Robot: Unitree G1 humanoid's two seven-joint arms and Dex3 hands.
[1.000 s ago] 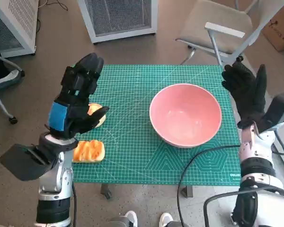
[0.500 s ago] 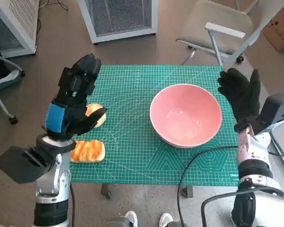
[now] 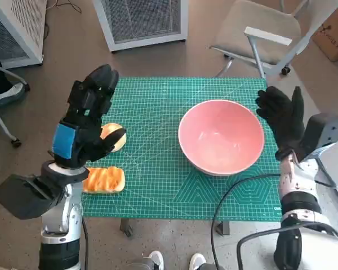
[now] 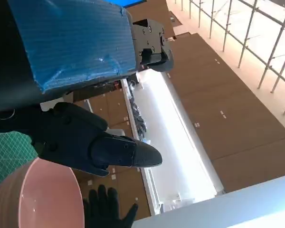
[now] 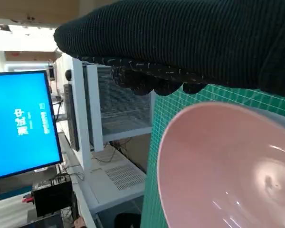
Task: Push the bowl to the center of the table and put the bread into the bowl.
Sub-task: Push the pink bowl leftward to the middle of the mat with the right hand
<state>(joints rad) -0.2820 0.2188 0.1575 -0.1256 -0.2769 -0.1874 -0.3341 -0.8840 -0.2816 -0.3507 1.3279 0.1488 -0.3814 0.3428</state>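
Two golden-orange pieces of bread lie at the left of the head view: one bread slice (image 3: 104, 179) at the green cutting-mat worktop's (image 3: 158, 140) lower left edge, one bread roll (image 3: 114, 136) partly behind the left hand (image 3: 84, 121). One round pink bowl (image 3: 221, 136), right of centre, holds nothing. The left hand hangs spread, empty. The gloved right hand (image 3: 283, 119), fingers apart, sits just beside the bowl's right rim.

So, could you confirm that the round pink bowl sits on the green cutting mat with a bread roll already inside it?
Not quite: the round pink bowl on the green cutting mat is empty. The head view shows both bread rolls lying on the mat near the left hand.
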